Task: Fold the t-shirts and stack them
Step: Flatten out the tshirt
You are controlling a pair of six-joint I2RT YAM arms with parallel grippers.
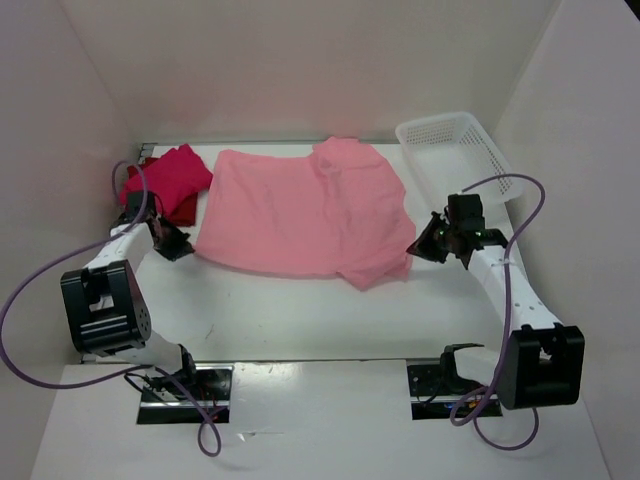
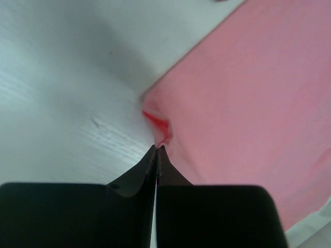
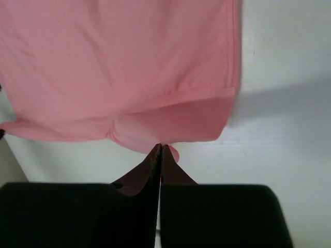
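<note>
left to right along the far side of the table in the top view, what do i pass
crumpled red t-shirt pile → spread pink t-shirt → white lattice basket

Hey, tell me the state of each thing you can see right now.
Pale pink cloth t-shirt: spread out, unfolded.
Dark red cloth shirt: folded.
White plastic lattice basket: upright.
Left gripper: shut, pinching pink shirt's edge.
Right gripper: shut, pinching its opposite edge.
</note>
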